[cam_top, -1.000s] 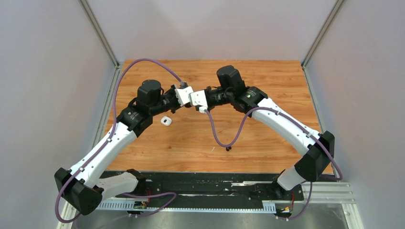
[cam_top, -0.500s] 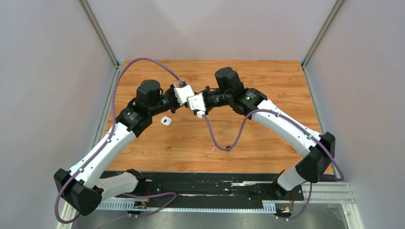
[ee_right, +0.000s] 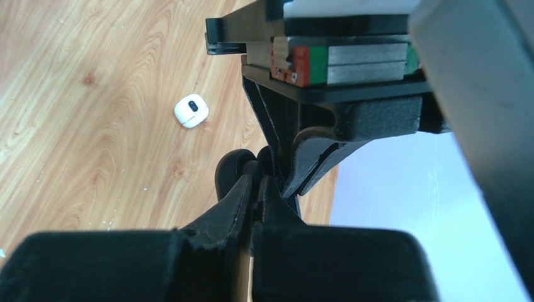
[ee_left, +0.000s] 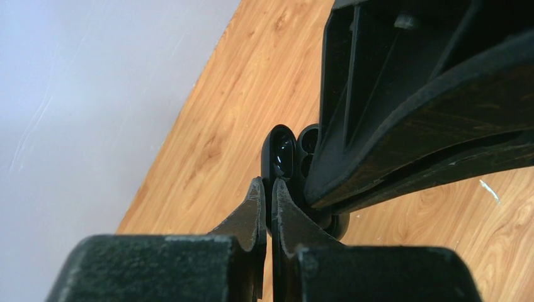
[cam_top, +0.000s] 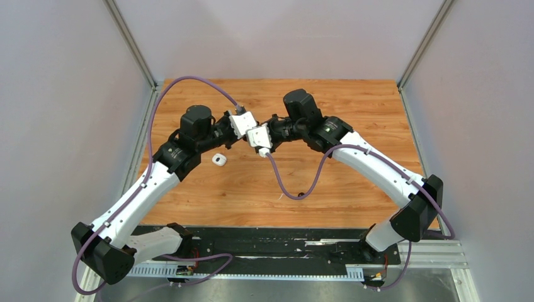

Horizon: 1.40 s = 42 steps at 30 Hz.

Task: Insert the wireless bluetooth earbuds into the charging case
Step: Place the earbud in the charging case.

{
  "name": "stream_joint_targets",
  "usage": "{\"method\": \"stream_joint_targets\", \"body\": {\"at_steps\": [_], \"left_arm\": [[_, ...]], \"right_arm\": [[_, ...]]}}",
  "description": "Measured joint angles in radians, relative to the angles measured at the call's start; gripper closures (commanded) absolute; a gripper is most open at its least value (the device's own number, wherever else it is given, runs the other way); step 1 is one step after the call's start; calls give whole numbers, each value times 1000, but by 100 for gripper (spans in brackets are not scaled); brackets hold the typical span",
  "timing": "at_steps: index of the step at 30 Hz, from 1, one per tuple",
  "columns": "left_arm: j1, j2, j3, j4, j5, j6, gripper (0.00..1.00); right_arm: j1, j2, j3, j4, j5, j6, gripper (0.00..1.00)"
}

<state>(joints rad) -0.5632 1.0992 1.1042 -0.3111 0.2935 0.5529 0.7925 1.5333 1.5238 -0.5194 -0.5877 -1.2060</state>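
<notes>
My left gripper (ee_left: pixel 267 185) is shut on the raised lid of an open black charging case (ee_left: pixel 281 154), held above the table. Two empty sockets show in its base. My right gripper (ee_right: pixel 258 181) meets it from the other side and is shut on the case's black body (ee_right: pixel 232 173). In the top view both grippers (cam_top: pixel 244 128) (cam_top: pixel 258 134) touch at mid-table. A black earbud (cam_top: pixel 301 194) lies on the wood near the front. The other earbuds are not visible.
A closed white charging case (cam_top: pixel 218 160) lies on the wooden table (cam_top: pixel 352 94) under the left forearm; it also shows in the right wrist view (ee_right: pixel 191 111). The right arm's purple cable (cam_top: pixel 296 189) droops over the earbud. Grey walls enclose the table.
The right gripper has turned a little in place. Its hanging cable has sunk a little. The left arm has hardly moved.
</notes>
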Motion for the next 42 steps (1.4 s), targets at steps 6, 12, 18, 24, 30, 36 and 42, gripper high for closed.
{"method": "stream_joint_targets", "body": {"at_steps": [6, 12, 18, 24, 30, 36, 42], "left_arm": [[-2, 0, 0, 1, 11, -17, 100], [-2, 0, 0, 0, 19, -28, 100], [-2, -5, -3, 0, 20, -31, 100], [-5, -32, -14, -2, 29, -67, 100], [-6, -48, -37, 1, 29, -144, 100], [-5, -48, -46, 1, 13, -185, 100], [1, -48, -51, 8, 4, -212, 100]], "right_arm": [[0, 0, 1, -6, -32, 40, 100], [-1, 3, 2, -6, -57, 53, 100], [2, 5, 2, -7, -54, 43, 100], [23, 15, 2, -41, -9, -3, 100], [32, 31, 2, -68, 10, -12, 100], [40, 51, 21, -83, 36, 0, 74], [43, 68, 45, -92, 63, 34, 65]]}}
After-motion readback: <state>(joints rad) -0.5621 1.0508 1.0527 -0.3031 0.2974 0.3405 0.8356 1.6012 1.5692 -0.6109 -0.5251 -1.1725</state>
